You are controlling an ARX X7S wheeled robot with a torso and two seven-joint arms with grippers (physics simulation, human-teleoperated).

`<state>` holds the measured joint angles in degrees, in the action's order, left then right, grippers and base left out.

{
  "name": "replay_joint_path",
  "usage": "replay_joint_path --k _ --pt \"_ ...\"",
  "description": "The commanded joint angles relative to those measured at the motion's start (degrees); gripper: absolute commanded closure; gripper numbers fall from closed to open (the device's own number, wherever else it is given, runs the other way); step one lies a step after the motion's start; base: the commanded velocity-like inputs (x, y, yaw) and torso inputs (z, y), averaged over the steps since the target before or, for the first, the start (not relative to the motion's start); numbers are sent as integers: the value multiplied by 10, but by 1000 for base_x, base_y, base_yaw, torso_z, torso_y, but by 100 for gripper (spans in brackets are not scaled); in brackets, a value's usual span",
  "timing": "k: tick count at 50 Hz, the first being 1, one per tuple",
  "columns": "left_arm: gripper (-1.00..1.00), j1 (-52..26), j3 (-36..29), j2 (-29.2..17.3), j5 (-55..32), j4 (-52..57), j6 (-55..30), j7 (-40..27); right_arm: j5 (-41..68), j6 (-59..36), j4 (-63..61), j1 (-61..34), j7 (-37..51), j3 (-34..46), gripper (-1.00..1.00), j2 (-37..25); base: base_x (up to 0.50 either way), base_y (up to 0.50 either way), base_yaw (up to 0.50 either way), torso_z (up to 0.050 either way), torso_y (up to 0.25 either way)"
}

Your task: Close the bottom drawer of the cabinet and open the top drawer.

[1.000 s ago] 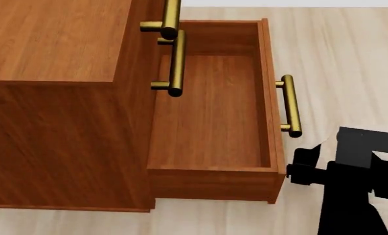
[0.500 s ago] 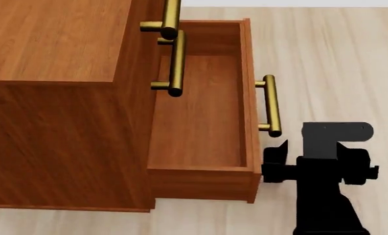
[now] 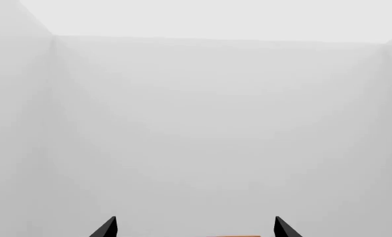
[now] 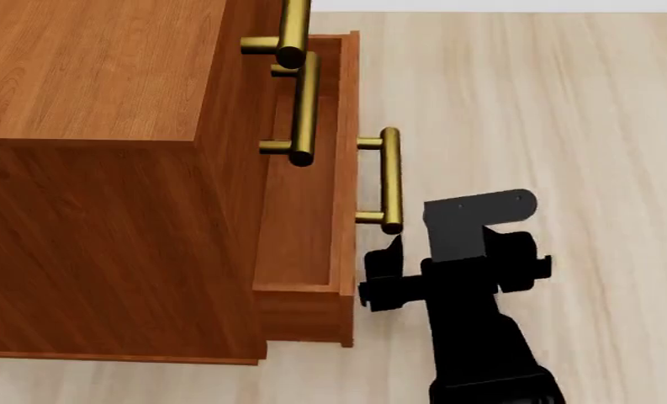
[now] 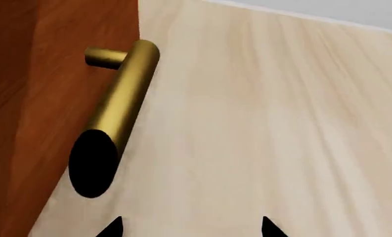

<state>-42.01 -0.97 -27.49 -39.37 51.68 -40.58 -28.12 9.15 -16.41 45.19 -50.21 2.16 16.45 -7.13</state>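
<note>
the right gripper (image 4: 380,273) is seen nearest the head camera, at the end of a black arm reaching in from the lower edge of the view. its dark fingers lie just beside the front panel of the bottom drawer (image 4: 299,210), close to the near end of that drawer's brass handle (image 4: 389,178); whether the panel is touched cannot be told. in the right wrist view two black fingertips (image 5: 111,228) are shown apart, with only pale floor (image 5: 262,123) between them, so the right gripper is released and nothing is grasped. the handle's dark end cap and one mounting post are seen beside the reddish-brown drawer front in the same view.

the bottom drawer is shown partly pulled out of the cabinet (image 4: 97,168), at floor level on the cabinet's right side as seen from the head, with a narrow strip of its wooden interior exposed. above it the handles of the two upper drawers are stacked; the top drawer (image 4: 268,25) lies flush with the cabinet face, its handle (image 4: 292,32) at the upper edge of the view.

the left gripper (image 3: 194,228) is shown with its two tips spread, released, before a blank grey wall (image 3: 196,123).
</note>
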Motion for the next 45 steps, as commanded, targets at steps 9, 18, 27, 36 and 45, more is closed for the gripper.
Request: replay_joint_path --k 9,18,27,36,45 --pt "-100 -2 -1 -5 -7 2 0 -5 22 4 -7 -5 -42 48 -100 47 0 0 1 0 0" --pt "-100 -7 0 -7 -13 4 -3 -10 38 -20 -61 9 -71 73 -100 47 0 0 1 0 0" --pt "-100 -7 -1 -10 -15 4 -1 -12 56 -34 -96 22 -86 92 -100 50 0 0 1 0 0" --pt "-100 -8 0 -12 -19 5 0 -14 76 -43 -126 28 -102 108 -100 49 -1 0 2 0 0" --pt "-100 -12 0 -15 -23 7 -3 -18 100 -50 -145 31 -111 114 -100 47 -3 2 3 0 0"
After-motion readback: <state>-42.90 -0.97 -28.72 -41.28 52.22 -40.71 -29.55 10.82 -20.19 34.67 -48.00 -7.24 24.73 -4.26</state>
